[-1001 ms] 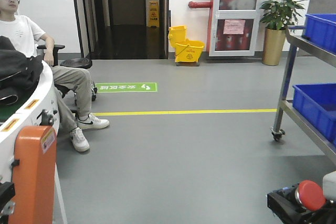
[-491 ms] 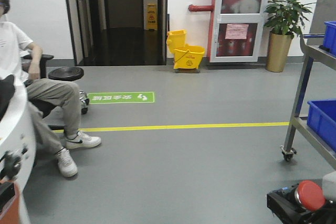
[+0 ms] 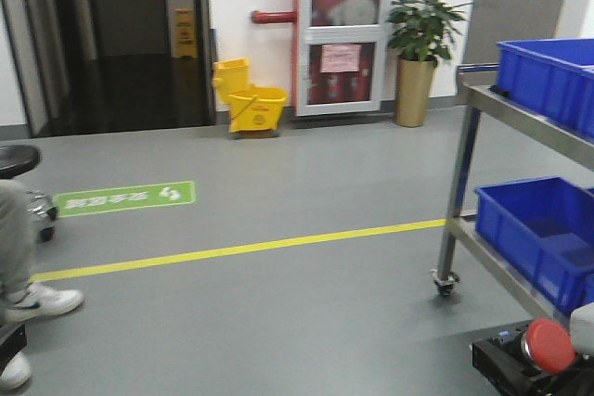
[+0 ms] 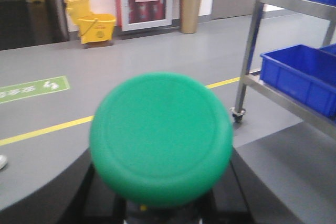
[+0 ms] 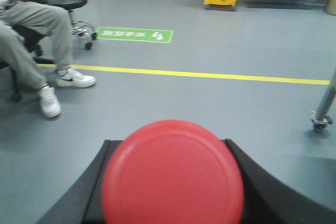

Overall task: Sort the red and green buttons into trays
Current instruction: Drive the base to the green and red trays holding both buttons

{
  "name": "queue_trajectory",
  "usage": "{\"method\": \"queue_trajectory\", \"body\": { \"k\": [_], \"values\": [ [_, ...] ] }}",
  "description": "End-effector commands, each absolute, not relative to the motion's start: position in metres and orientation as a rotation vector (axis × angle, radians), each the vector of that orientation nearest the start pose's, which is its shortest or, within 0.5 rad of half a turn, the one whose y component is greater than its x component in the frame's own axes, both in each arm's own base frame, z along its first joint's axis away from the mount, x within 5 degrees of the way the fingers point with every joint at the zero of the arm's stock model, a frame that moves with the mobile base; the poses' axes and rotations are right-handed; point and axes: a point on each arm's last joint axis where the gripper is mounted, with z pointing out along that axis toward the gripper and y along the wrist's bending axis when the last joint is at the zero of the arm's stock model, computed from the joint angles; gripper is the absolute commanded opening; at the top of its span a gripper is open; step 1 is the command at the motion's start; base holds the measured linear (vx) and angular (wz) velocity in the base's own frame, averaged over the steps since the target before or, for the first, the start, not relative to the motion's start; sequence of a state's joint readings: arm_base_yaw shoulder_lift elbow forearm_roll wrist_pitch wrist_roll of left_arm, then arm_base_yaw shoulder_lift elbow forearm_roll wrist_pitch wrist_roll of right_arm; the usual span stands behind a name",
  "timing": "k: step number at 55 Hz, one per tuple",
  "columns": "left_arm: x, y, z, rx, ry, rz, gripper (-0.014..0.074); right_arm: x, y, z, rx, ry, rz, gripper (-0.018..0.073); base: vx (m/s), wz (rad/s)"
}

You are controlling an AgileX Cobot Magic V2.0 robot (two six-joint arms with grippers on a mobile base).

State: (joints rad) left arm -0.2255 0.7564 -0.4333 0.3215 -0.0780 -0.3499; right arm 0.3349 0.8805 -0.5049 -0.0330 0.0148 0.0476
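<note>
Since a second ago the front view has swung to the right: the seated person has slid to the left edge, so that only a trouser leg and a white shoe [image 3: 42, 301] show, and the metal cart [image 3: 459, 183] stands further into the frame. The red button [image 3: 549, 344] sits in the same lower right corner as before, on a black blocky mass whose parts cannot be told apart.

Closest of all, the left wrist view is filled by the green button [image 4: 161, 137]. Its dome faces the lens and it is pinched in the left claw [image 4: 163, 200], whose black fingers [image 4: 102, 203] flank it from below on both sides. The right wrist view shows the red dome likewise gripped in the right claw [image 5: 173, 187], a dark finger at each flank. Both buttons are carried clear above the grey floor.

Further out, the cart carries deep blue crates [image 3: 534, 220] on its lower and upper shelves. A yellow line [image 3: 241, 248] runs across the floor, and a green floor sign [image 3: 125, 198] lies beyond it. Against the far wall stand a yellow mop bucket [image 3: 249, 99], a red-framed cabinet [image 3: 339, 34] and a potted plant [image 3: 422, 34].
</note>
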Motion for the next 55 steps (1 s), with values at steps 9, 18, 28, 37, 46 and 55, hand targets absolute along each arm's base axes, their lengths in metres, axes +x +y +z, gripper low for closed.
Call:
{"method": "queue_trajectory", "body": {
  "k": [9,18,28,37,46,55],
  "values": [
    [0.1556,-0.0417,0.3138,0.19,1.601,-0.258,-0.0003,0.175,0.0616,0.3096,-0.281,1.724,0.261,-0.0009,0.43,-0.43],
    [0.1556,-0.0417,0.3138,0.19,1.601,-0.258,-0.0003,0.175,0.0616,0.3096,-0.281,1.724,0.261,-0.0009,0.41,-0.47],
    [0.1556,-0.0417,0.3138,0.19,1.601,-0.258,-0.0003,0.175,0.0616,0.3096,-0.281,1.724,0.261,-0.0009,0.4,-0.5],
    [0.1556,-0.0417,0.3138,0.19,1.601,-0.258,-0.0003,0.175,0.0616,0.3096,-0.281,1.724,0.261,-0.0009,0.37,-0.56],
    [0.1556,-0.0417,0.3138,0.19,1.601,-0.258,-0.0003,0.175,0.0616,0.3096,-0.281,1.724,0.261,-0.0009,0.33,-0.62],
    [0.1556,-0.0417,0.3138,0.19,1.601,-0.258,-0.0003,0.175,0.0616,0.3096,-0.281,1.724,0.261,-0.0009,0.3,-0.69]
  ]
}}
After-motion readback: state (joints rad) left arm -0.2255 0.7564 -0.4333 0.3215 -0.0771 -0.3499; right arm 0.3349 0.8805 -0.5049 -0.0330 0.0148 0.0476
